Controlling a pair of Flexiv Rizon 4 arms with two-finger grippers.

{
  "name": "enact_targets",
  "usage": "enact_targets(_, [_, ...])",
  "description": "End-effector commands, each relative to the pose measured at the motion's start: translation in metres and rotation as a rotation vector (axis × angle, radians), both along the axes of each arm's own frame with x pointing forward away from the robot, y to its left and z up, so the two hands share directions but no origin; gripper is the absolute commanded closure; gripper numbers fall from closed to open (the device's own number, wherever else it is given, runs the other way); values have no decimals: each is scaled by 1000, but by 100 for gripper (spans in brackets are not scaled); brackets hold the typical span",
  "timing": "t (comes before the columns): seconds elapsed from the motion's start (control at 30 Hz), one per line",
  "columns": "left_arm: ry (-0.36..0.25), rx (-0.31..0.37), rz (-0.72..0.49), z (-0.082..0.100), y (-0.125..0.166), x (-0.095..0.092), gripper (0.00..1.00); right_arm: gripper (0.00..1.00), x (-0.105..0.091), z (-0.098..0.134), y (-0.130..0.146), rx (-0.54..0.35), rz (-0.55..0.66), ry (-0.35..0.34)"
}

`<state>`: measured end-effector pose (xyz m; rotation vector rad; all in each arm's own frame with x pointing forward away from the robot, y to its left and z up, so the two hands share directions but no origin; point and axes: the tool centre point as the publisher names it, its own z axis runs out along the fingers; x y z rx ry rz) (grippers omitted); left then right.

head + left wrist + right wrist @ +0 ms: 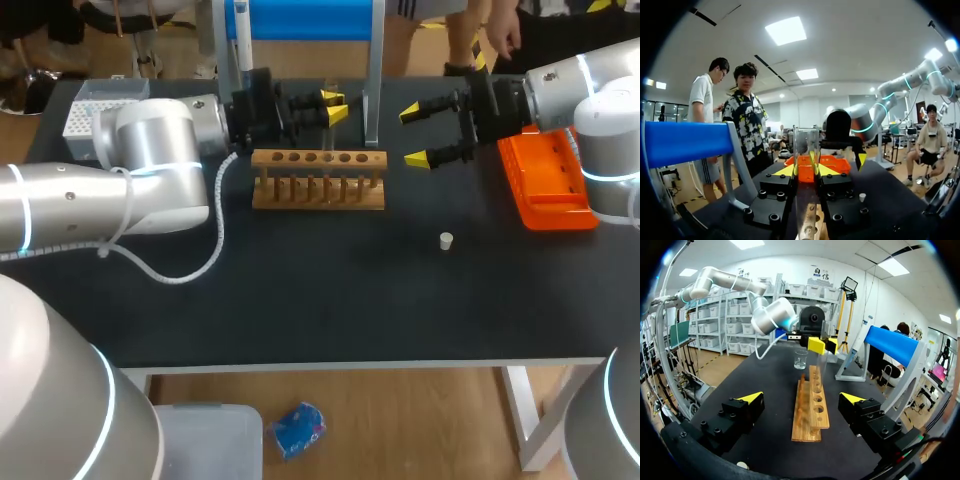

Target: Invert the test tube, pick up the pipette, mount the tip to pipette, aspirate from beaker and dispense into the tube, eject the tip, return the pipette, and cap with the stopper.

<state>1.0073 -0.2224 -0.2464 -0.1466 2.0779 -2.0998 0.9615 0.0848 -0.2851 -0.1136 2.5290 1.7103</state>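
1. Two yellow tips of the left gripper (336,107) pinch the test tube (806,145) just above the wooden rack (318,185), likely so it can be lowered into one of the holes.
2. Right gripper (415,135) hangs spread and empty beside the rack, free for later steps.
3. Stopper (446,240) lies apart on the table (330,300), kept for capping last.

Our left arm (150,150) hides part of the white dotted box (90,110). The blue-and-white pipette (241,30) runs off the head view's edge. Our left gripper (807,169) covers part of the clear glass test tube (806,140).
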Motion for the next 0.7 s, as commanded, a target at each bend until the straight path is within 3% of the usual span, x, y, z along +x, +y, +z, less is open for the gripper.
enact_targets(0.03, [12,48,-26,3,1,6,100,0,0,0,0,-1,0,-1])
enact_targets(0.7, [46,204,-58,-15,4,5,100,0,0,0,0,-1,0,-1])
